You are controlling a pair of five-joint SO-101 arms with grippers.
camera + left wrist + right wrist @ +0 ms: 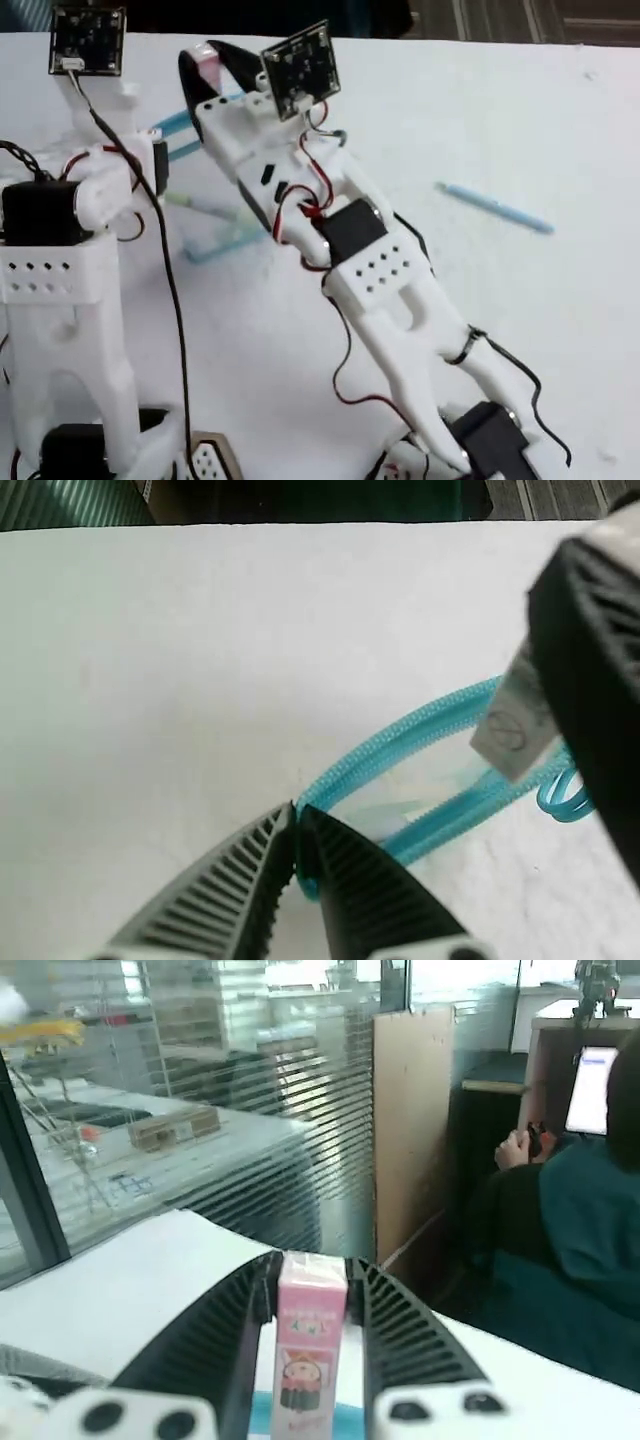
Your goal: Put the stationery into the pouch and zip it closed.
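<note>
Two grippers are both at work around the pouch (420, 742), a clear bag edged with a turquoise zipper (455, 805) that lies on the white table (450, 120) at the left of the scene, mostly hidden under the arms in the high view. There its blue edges (225, 240) show between the two arms.

In the left wrist view, the left gripper (296, 815) has its jaws pressed together on the near end of the zipper, pinching the pouch's edge where the two rails meet. From that pinch the rails spread apart into an open loop, so the pouch's mouth stands open.

The right gripper (312, 1265) is clamped on a pink eraser (310, 1350), which stands upright between the ribbed fingers (410, 1340). In the high view this gripper (213, 60) sits at the far side of the table, beyond the pouch's visible edges, with the eraser (207, 55) at its tip. In the left wrist view the same gripper comes in from the right, and the eraser's end (510, 725) sits over the right part of the open loop, well apart from the left gripper's pinch. Whether it touches the zipper I cannot tell.

A blue pen (495, 208) lies flat on the table to the right, well apart from the pouch and from both grippers.
</note>
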